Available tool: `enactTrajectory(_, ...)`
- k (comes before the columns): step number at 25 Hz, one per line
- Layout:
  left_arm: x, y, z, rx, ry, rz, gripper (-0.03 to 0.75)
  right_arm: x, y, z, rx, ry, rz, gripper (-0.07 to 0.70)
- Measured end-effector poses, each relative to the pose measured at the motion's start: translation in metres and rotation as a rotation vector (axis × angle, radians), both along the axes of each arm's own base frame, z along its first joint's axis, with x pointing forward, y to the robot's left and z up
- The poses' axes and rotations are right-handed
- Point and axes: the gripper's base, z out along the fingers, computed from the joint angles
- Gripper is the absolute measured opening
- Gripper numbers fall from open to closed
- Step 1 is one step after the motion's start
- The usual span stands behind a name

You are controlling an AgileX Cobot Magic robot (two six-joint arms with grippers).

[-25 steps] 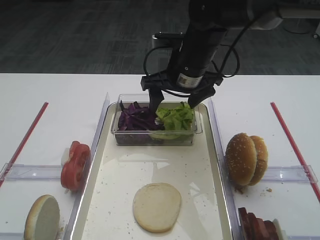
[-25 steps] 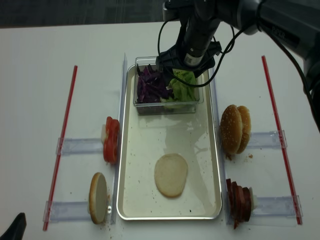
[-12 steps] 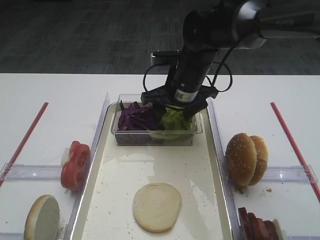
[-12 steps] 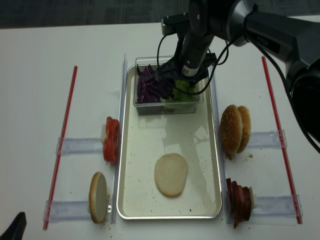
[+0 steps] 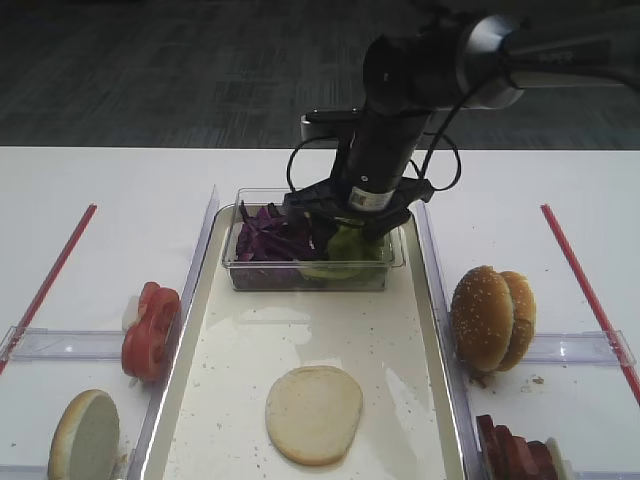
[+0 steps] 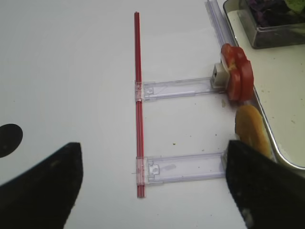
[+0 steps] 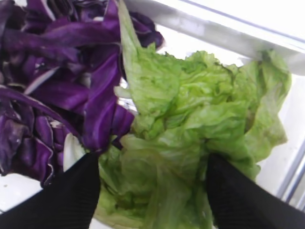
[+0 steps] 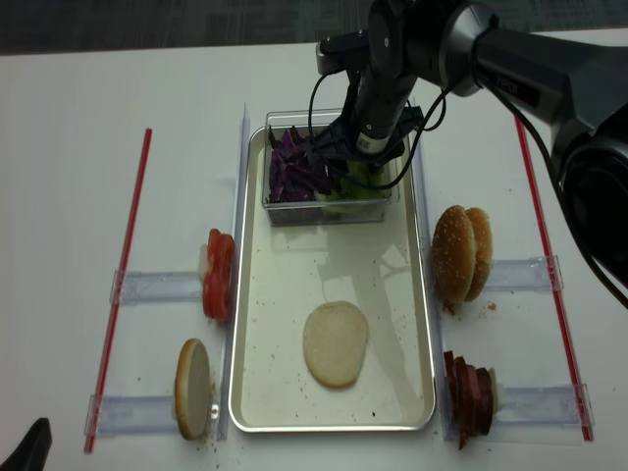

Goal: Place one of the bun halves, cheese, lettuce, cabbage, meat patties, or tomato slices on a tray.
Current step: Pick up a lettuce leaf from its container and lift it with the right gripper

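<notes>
Green lettuce (image 7: 190,138) sits in clear tub (image 5: 250,275) at tray's (image 5: 190,330) far end, directly between right tool (image 7: 152,191) fingers, bunched but not clenched. Purple cabbage (image 7: 57,71) touching on one side. Left tool (image 6: 152,191) parked open, well apart.

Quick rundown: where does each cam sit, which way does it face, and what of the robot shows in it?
Exterior high: sits at the table's near edge, looking across the long silver-rimmed tray; right arm shows.
Realsense: overhead, looking almost straight down; right arm, the left arm's dark tip at the bottom left corner.
Right wrist: looks down into the clear tub; two black fingers flank the crinkly light-green lettuce, beside the dark purple shredded cabbage.
Left wrist: above bare table left of the tray; two dark fingers show.
Shared: exterior high and realsense both show the right gripper in the tub.
</notes>
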Motion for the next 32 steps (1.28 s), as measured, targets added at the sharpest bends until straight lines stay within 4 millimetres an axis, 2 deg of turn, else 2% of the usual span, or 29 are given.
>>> enactTrajectory(8, 0.0, 0.0, 0.0, 0.0, 0.0, 0.0, 0.564, 0.002, 0.001, -0.012, -0.01, 0.016, 0.0, 0.496)
enactTrajectory(15, 0.0, 0.0, 0.0, 0.0, 0.0, 0.0, 0.564, 0.002, 0.0, -0.014, -0.02, 0.013, 0.005, 0.347)
enactTrajectory(19, 0.0, 0.0, 0.0, 0.0, 0.0, 0.0, 0.564, 0.002, 0.0, -0.014, -0.021, 0.01, 0.005, 0.313)
enactTrajectory(25, 0.0, 0.0, 0.0, 0.0, 0.0, 0.0, 0.564, 0.008, 0.003, 0.0, -0.013, -0.012, 0.013, 0.305)
enactTrajectory(32, 0.0, 0.0, 0.0, 0.0, 0.0, 0.0, 0.564, 0.009, 0.003, 0.006, -0.021, -0.013, 0.024, 0.216)
